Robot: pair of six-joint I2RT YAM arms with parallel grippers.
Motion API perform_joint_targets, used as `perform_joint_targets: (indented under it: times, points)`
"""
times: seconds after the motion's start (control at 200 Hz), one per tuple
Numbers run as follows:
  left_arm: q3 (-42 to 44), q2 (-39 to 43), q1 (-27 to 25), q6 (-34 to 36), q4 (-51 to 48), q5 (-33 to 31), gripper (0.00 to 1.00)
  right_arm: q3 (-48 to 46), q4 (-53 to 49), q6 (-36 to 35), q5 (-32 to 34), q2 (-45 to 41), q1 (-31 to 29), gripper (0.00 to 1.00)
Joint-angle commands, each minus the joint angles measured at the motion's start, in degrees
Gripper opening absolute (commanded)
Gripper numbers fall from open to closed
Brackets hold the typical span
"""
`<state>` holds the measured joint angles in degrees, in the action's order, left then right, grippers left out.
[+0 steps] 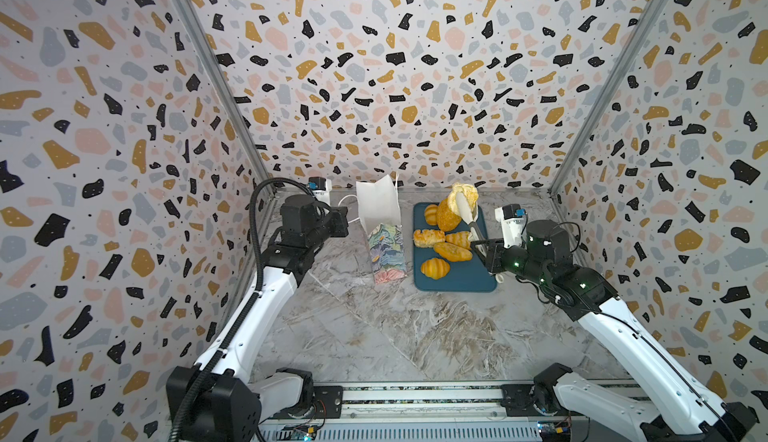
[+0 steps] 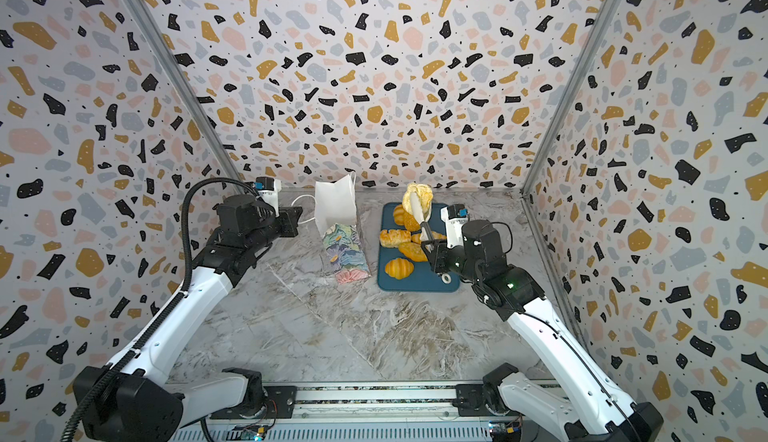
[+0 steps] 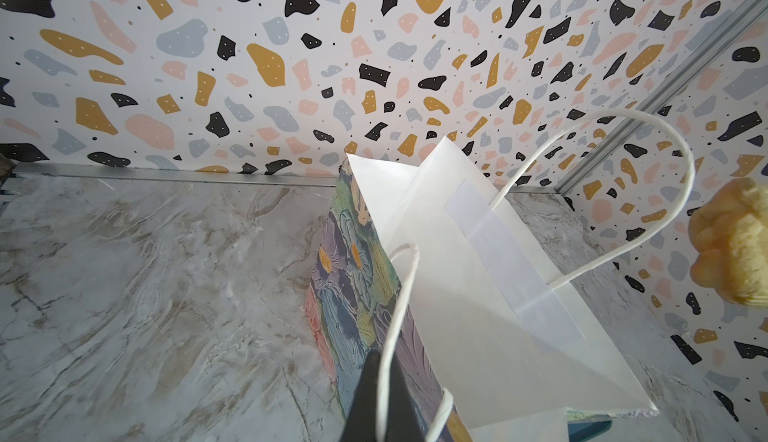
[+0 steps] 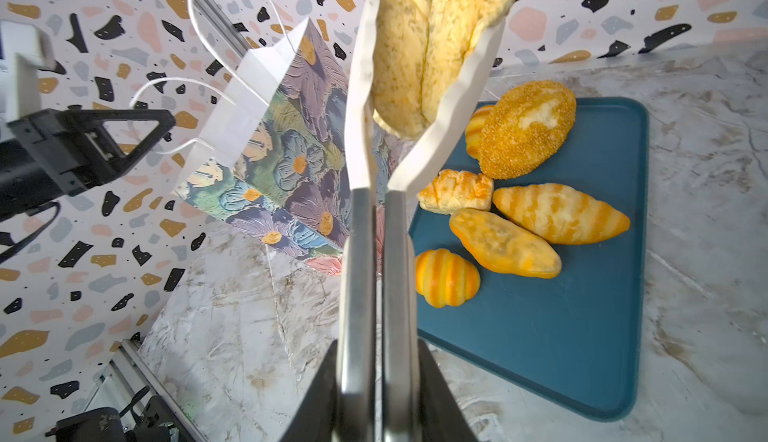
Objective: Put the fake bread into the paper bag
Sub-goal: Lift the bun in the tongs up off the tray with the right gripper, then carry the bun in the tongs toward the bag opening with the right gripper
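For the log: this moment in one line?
left tool: shut on handle | right tool: shut on tongs | bun: clamped in tongs, off tray | bag: upright, open

seven breads (image 4: 527, 128), one bag (image 1: 379, 207), one tray (image 1: 465, 280), one pair of tongs (image 4: 357, 253).

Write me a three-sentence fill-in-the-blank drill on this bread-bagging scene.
1. The right gripper holds ___ clamping the pale bun.
2. The blue tray carries ___ breads.
3. The left gripper pinches the paper bag's cord ___.
Missing: tongs; six; handle.
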<state>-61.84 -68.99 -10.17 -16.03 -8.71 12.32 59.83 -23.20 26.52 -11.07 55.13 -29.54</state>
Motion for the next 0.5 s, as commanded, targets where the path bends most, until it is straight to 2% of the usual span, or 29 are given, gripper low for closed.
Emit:
perform_joint_targets:
  times: [0.0, 0.491]
  points:
    - [0.6, 0.6, 0.2, 0.5, 1.3, -0.6, 0.00, 0.2, 7.8, -1.1, -2.6, -2.3, -0.2, 0.27]
    - [0.5, 0.5, 0.2, 0.8, 1.1, -0.7, 0.00, -1.1, 14.6, -0.3, -7.7, -3.3, -0.2, 0.27]
